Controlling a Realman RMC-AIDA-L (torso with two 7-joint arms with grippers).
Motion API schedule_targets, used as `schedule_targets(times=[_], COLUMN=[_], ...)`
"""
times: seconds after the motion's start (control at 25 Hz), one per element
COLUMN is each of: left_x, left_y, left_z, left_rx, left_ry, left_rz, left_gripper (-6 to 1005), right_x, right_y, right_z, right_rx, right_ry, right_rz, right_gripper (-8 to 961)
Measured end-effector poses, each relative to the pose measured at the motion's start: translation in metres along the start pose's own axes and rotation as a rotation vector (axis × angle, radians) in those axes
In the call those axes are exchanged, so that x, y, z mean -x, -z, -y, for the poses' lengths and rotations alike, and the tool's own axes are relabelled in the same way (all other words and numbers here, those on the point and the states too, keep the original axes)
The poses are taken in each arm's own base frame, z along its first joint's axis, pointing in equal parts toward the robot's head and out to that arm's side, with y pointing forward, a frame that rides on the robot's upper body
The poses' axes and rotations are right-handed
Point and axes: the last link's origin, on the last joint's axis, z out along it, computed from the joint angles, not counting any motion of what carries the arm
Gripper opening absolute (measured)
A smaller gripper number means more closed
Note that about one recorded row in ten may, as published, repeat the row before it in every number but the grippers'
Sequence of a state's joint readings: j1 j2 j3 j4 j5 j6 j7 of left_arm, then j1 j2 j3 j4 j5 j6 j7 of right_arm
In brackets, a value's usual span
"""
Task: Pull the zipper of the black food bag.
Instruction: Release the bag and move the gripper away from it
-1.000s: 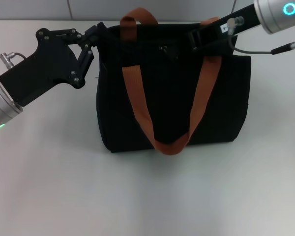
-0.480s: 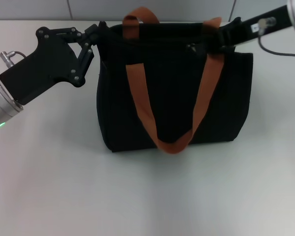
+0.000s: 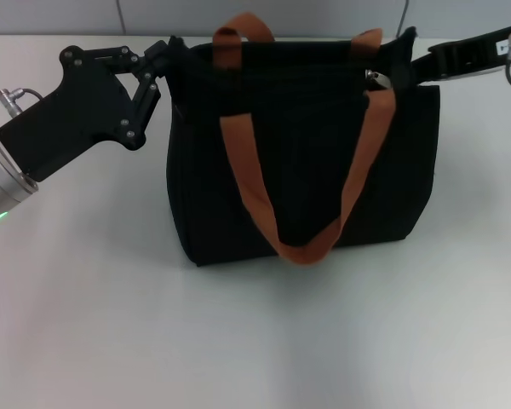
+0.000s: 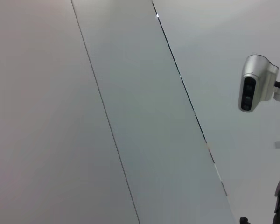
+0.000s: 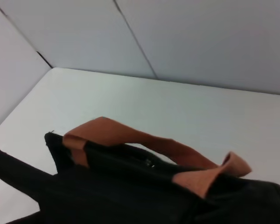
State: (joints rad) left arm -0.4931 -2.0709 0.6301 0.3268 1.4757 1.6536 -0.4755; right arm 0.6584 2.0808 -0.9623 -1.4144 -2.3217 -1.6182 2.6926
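Right gripper (image 3: 406,66) black against the black food bag (image 3: 307,170) — fingertips lost at its upper right corner, opening impossible to tell; arm cut by the head view's edge; left gripper (image 3: 169,53) fingertips merging with the bag's upper left corner; bag's lower part cropped in the right wrist view.

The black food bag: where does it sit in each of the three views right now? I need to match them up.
Head view: the black food bag fills the centre, the left end effector at its upper left corner, the right end effector at its upper right.
Left wrist view: not in it; wall panels and a silver camera show.
Right wrist view: along the lower edge, seen from its top.
Shared landmark: the orange-brown straps.
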Motion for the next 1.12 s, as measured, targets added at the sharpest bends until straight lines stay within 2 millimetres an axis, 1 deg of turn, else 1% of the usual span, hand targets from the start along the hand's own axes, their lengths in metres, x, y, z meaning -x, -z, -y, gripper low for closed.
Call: schedule_targets(times=[0.12,0.4,0.52,0.56,0.6,0.64,1.08,1.12], left_x=[0.000,0.000,0.000,0.000,0.000,0.000,0.001,0.001], left_y=[0.000,0.001,0.001,0.001,0.001,0.001,0.000,0.001], left_z=[0.000,0.000,0.000,0.000,0.000,0.000,-0.001,-0.001], left_rx=[-0.001,-0.002,-0.002,-0.002,-0.002,-0.002,-0.002,-0.002], left_ry=[0.001,0.001,0.001,0.001,0.001,0.001,0.002,0.003], left_rz=[0.001,0.002,0.002,0.003,0.003,0.003,0.002,0.002], left_gripper=[103,105,107,107,107,108,111,112], right_x=[-0.002,-0.002,-0.001,-0.001,-0.001,-0.003,-0.017,-0.020], right_y=[0.001,0.001,0.004,0.008,0.008,0.012,0.028,0.030], right_z=[0.001,0.000,-0.001,-0.002,-0.002,0.000,0.011,0.012], right_rx=[0.001,0.009,0.053,0.099,0.099,0.132,0.235,0.256], right_ry=[-0.006,-0.010,-0.023,-0.032,-0.032,-0.045,-0.044,-0.035], right_rz=[0.000,0.006,0.034,0.062,0.062,0.085,0.213,0.230], right_gripper=[-1,33,47,52,57,62,115,220])
